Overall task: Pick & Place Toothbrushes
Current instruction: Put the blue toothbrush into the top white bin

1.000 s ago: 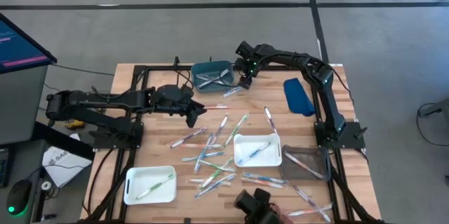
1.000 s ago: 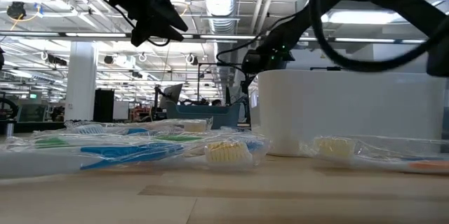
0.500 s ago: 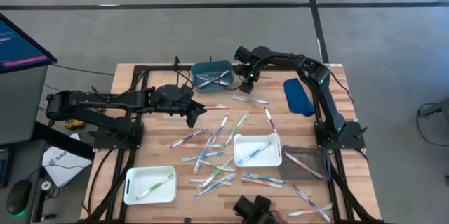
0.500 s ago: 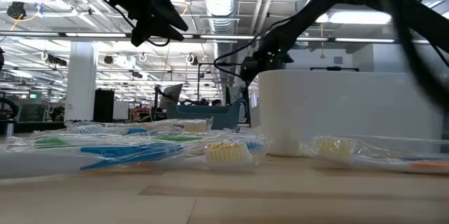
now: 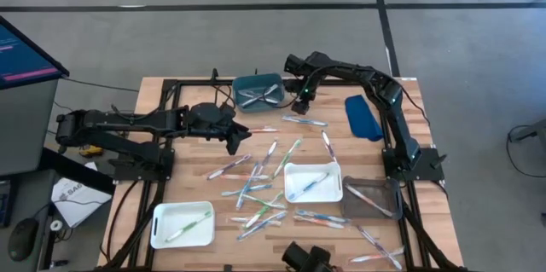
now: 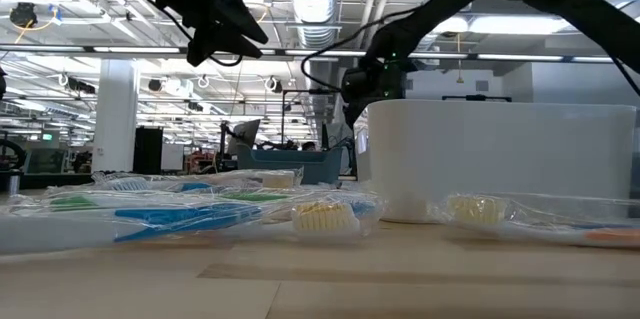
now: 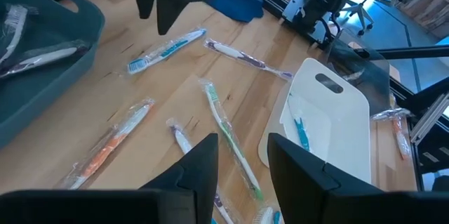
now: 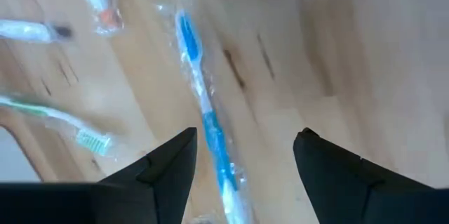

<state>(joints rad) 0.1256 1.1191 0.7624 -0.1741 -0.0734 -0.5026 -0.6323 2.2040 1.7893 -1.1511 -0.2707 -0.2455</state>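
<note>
I see the toothbrushes (image 5: pixel 260 178) scattered over the middle of the wooden table (image 5: pixel 153 101), most in clear wrappers. One blue-handled toothbrush (image 8: pixel 203 122) lies in its wrapper on the bare wood directly under my right gripper (image 5: pixel 300 100), whose fingers are spread apart with nothing between them. That gripper hangs just beside the teal bin (image 5: pixel 258 89) at the far edge, which already holds a few brushes. One brush each lies in the white tray (image 5: pixel 290 188) at centre and the near-left white tray (image 5: pixel 162 231); the clear tray (image 5: pixel 363 208) on the right is hard to read. My left gripper (image 5: pixel 236 137) hovers over the table's left-centre, fingers parted and empty near an orange brush. From table height the nearest wrapped brushes and a white tray wall block most of the rest.
</note>
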